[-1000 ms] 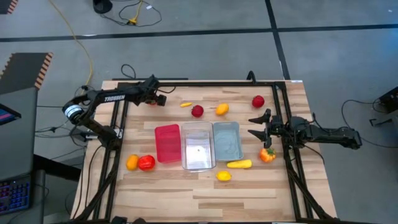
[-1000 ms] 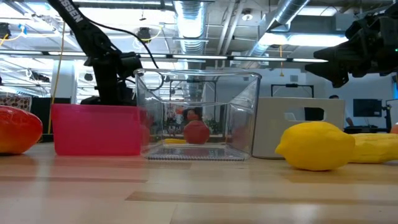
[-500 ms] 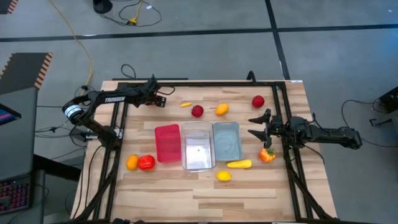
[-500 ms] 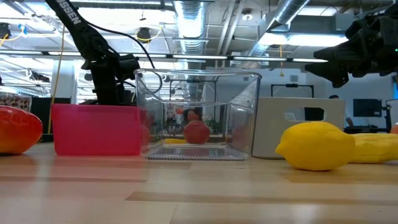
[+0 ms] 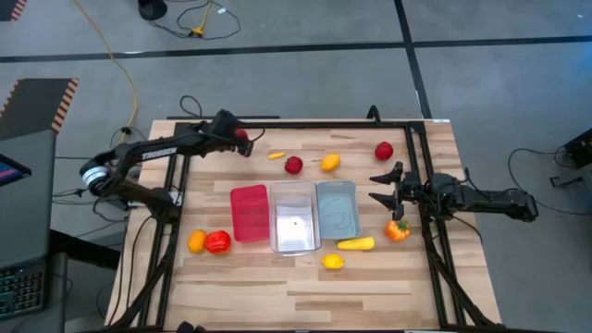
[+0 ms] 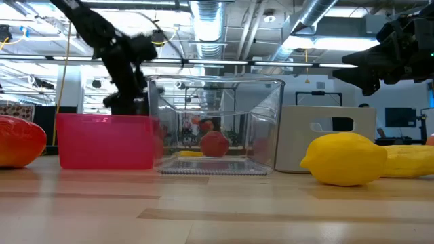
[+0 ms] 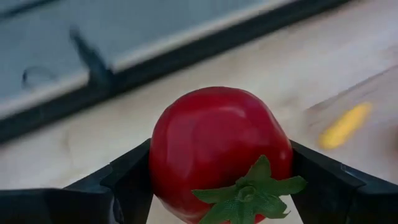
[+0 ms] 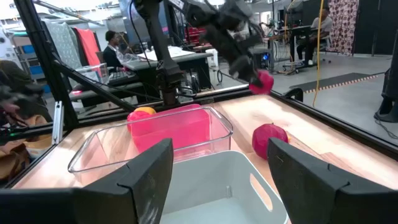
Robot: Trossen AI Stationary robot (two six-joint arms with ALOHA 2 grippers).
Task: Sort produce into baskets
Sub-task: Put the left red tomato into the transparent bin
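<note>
My left gripper (image 5: 239, 140) is at the far left of the table, shut on a red toy tomato (image 7: 211, 143) with a green stalk. My right gripper (image 5: 375, 186) hangs open and empty beside the pale blue bin (image 5: 338, 208), on the side toward the table's right edge. The red bin (image 5: 248, 214), the clear bin (image 5: 295, 218) and the pale blue bin stand side by side mid-table. Loose produce lies on the table around them: a red round one (image 5: 293, 166), an orange oval (image 5: 329, 163), a small yellow piece (image 5: 277, 155) and another red one (image 5: 384, 150). My left gripper pinches the tomato's round sides (image 7: 163, 155) between its two fingers (image 7: 127, 180), one on each side. Its green stalk (image 7: 245, 190) faces the wrist camera. The right wrist view shows the tomato (image 8: 263, 81) lifted clear of the table.
An orange-red pepper (image 5: 398, 229), a yellow elongated piece (image 5: 356, 244) and a yellow lemon (image 5: 332, 262) lie near the right front. An orange piece (image 5: 196, 241) and a red one (image 5: 217, 242) lie at the left front. Black frame rails (image 5: 171, 185) run along both table sides.
My left gripper has gone up with the red tomato and a little toward the table's right edge, its arm tipping. The tomato is lifted clear of the table.
</note>
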